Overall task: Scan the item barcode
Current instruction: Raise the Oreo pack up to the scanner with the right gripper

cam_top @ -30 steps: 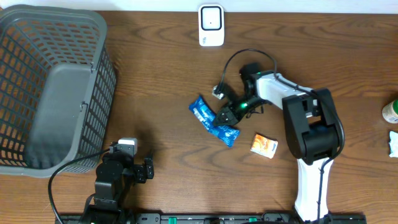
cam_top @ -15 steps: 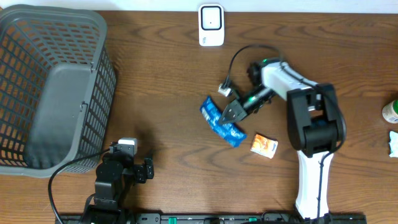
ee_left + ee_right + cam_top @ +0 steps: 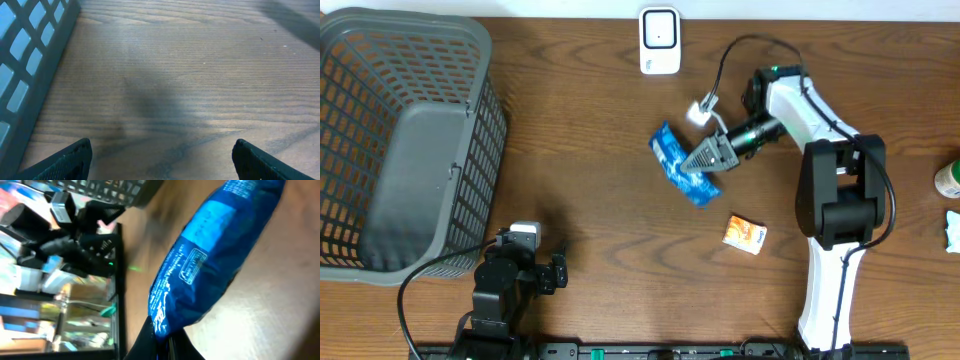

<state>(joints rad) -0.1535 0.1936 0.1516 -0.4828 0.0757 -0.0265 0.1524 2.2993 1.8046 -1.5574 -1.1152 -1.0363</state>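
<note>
Tabletop (image 3: 580,230): bare wood lies under the lift path, so a dropped item would land flat, possibly with its code face down, and need a fresh pick.
Basket (image 3: 490,110): it stands at the left edge, well apart from the action; it poses little risk to this step.
Right gripper (image 3: 703,158): its jaws are clenched on the blue packet (image 3: 675,160) near its middle, a narrow pinch on slick film. A quick swing toward the far edge could let the film slide out or make the pack twist.
Left gripper (image 3: 161,157): its jaws are released and hold nothing. It sits low near the front edge beside the basket and is no likely obstacle.
Blue packet: it hangs from the right gripper over the middle of the tabletop, toward the far edge and near the scanner (image 3: 660,41). A white printed panel shows in the wrist view, but whether it is the barcode cannot be told. If the wrong face is presented, the scan probably fails.
Scanner: it stands at the far edge, a small target. A tilted or drooping pack may miss its window.
Cable (image 3: 720,75): it loops just beside the right gripper; reaching further could snag it.
Orange packet (image 3: 744,233): it lies nearer the front edge, apart from the blue packet, and would be disturbed only by a fall.
</note>
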